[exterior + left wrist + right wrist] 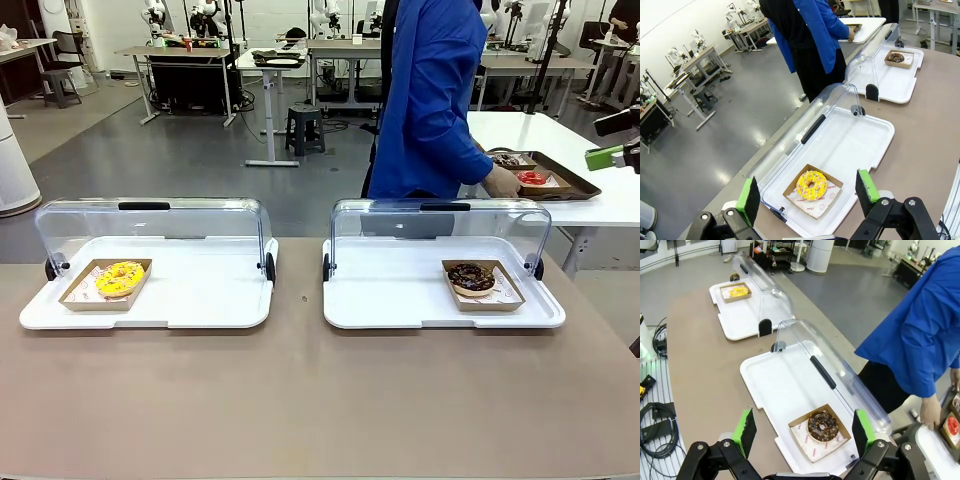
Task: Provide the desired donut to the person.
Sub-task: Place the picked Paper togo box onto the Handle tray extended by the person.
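- My left hand (810, 192) hangs above the left end of the table (320, 400), its green-padded fingers (749, 200) spread wide with nothing between them.
- Below it sits the left white tray (865, 150) with its clear domed lid (810, 120) swung back. The yellow donut (812, 183) lies in a shallow cardboard dish at the tray's near-left corner.
- My right hand (802, 432) is just as wide and just as empty, hovering over the right white tray (775, 385).
- In that tray the chocolate donut (822, 425) rests in its own cardboard dish on printed paper, close to the hinge side of the opened lid (825, 360).
- From the front, the yellow one (119, 278) is at the left of its tray (200, 300) and the chocolate one (472, 278) at the right of its tray (400, 300); the two trays stand side by side, apart.
- The person (430, 100) in the blue jacket stands beyond the far edge of the table, turned towards a side table on my right.
- Their hand (503, 181) is at a dark tray (580, 180) there, which carries more donuts, one red-topped (532, 178). I cannot quite tell whether the hand grips the tray or only rests against it.
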Available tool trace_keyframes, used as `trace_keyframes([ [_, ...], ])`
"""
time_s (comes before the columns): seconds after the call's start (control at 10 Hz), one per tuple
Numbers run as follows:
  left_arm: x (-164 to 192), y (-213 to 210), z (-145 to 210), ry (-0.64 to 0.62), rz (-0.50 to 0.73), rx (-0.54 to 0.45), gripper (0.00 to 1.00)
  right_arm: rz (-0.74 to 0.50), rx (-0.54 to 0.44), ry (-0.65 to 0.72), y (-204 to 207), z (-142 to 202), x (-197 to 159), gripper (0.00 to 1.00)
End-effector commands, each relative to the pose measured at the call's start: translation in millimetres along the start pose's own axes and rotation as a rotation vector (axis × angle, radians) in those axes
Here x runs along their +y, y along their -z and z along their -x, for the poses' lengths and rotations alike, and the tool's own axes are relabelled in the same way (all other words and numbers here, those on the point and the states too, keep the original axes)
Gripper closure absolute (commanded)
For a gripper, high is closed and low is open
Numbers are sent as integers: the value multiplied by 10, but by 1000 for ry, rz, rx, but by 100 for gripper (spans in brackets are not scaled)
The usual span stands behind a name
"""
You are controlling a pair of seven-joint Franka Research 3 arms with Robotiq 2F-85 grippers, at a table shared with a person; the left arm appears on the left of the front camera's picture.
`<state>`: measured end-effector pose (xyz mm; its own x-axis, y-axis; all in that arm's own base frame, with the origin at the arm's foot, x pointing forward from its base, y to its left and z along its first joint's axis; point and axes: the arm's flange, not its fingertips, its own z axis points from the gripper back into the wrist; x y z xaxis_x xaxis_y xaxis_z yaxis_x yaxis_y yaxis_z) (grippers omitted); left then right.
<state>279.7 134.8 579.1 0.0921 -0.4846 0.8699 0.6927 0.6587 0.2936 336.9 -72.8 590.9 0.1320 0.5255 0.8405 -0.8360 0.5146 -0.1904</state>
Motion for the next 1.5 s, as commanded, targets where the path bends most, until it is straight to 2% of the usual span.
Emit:
trace_keyframes([
  [0.0,-6,8,5,-1,-1,3,0,-6,-5,2,7,12,-2,0],
  [1.4,-6,8,5,-1,-1,3,0,-6,-5,2,7,12,-2,0],
])
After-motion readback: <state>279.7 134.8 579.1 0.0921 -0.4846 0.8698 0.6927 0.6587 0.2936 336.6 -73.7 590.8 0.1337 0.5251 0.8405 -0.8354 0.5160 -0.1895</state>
